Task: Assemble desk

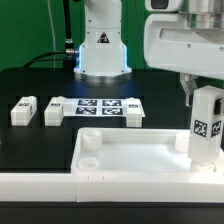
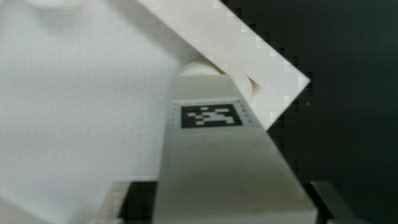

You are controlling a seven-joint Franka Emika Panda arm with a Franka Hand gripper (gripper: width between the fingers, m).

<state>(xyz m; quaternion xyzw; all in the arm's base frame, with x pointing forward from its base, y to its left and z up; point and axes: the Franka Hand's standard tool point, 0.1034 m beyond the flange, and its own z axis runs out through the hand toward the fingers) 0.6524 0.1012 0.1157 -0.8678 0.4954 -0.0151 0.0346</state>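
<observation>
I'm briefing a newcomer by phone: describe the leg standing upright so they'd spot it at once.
Find the white desk slab in front. At its end on the exterior view's right, the upright leg stands in the gripper. The three other legs lie flat, further left on the exterior view.

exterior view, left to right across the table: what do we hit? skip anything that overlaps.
far-left leg → second leg → marker board → upright leg
</observation>
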